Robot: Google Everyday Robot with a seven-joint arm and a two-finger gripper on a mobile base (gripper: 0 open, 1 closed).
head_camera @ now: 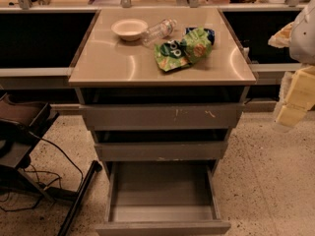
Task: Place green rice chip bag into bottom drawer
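Observation:
The green rice chip bag (182,48) lies crumpled on the cabinet top (118,63), right of centre, its white lettering and orange patch facing up. The bottom drawer (162,193) is pulled out toward me, and its grey tray holds nothing. The scratched top drawer (162,116) and the short middle drawer (161,150) are only slightly out. My arm's cream segments (297,98) come in at the right edge. My gripper (281,36) sits at the upper right, beside the cabinet top and apart from the bag.
A white bowl (129,28) and a clear plastic bottle (158,31) lying on its side sit at the back of the top. A blue can (207,32) is just behind the bag. A black stand with cables (22,136) is at the left on the floor.

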